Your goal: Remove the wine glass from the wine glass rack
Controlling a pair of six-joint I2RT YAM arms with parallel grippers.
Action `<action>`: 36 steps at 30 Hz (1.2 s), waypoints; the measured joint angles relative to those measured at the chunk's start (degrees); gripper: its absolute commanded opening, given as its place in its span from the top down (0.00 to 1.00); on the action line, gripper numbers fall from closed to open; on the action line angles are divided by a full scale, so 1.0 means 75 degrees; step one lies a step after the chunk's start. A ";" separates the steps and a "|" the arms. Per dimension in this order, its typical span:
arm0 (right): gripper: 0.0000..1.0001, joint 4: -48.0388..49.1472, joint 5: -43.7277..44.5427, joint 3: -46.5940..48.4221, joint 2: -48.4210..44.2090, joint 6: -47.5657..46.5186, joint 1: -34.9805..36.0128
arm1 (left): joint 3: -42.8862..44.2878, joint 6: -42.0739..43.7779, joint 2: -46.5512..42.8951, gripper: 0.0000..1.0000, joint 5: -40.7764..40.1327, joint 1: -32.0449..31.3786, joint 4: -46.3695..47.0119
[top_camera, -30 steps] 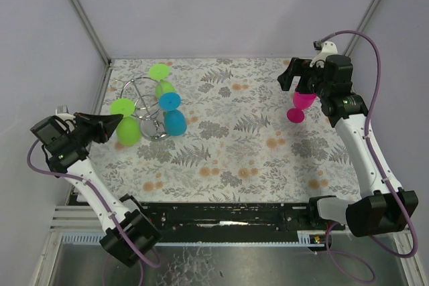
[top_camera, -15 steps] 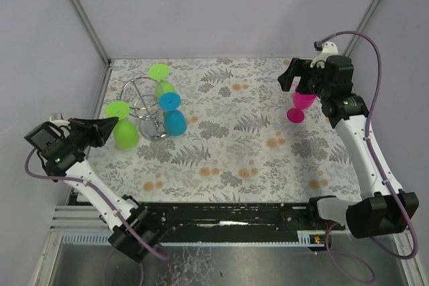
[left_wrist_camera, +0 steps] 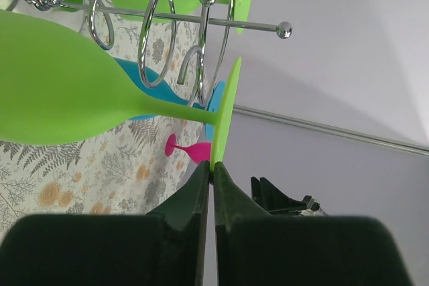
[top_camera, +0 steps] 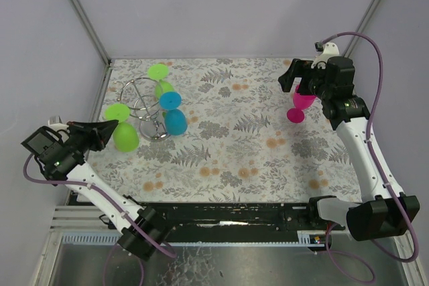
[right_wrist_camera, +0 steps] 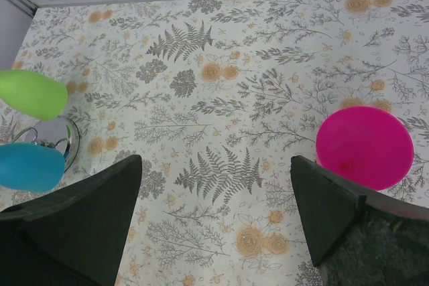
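- My left gripper point(top_camera: 110, 127) is pinched tight on the rim of the flat foot of a green wine glass point(top_camera: 125, 135). In the left wrist view the two fingers point(left_wrist_camera: 194, 199) meet with only the thin edge of the foot between them.
- That green wine glass is upside down at the left of the wire rack point(top_camera: 143, 98), with the bowl down and the foot up.
- In the wrist view its stem crosses in front of the rack's looped wires point(left_wrist_camera: 161, 15). I cannot tell whether the stem touches them.
- A second green glass point(top_camera: 161, 80) and a blue glass point(top_camera: 174, 121) hang on the rack.
- My right gripper point(top_camera: 298, 84) is spread wide, well apart from the rack, over the far right part of the table.
- A pink glass point(right_wrist_camera: 364, 147) sits just beside the right finger in the right wrist view. I cannot tell whether the finger touches it.
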 measured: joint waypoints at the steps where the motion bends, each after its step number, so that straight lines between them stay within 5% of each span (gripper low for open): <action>1: 0.01 0.0003 0.0003 -0.0003 -0.0020 0.0000 0.0000 | 0.0020 0.0026 -0.0009 1.00 -0.0009 0.0038 -0.0032; 23: 0.01 0.0000 0.0003 -0.0050 -0.0085 -0.0003 0.0000 | 0.0286 0.0114 -0.0006 1.00 -0.0303 0.0927 -0.0335; 36: 0.01 0.0009 -0.0029 -0.0050 0.0009 0.0044 0.0003 | 0.1632 -0.1113 0.0597 1.00 0.0006 0.0953 0.1900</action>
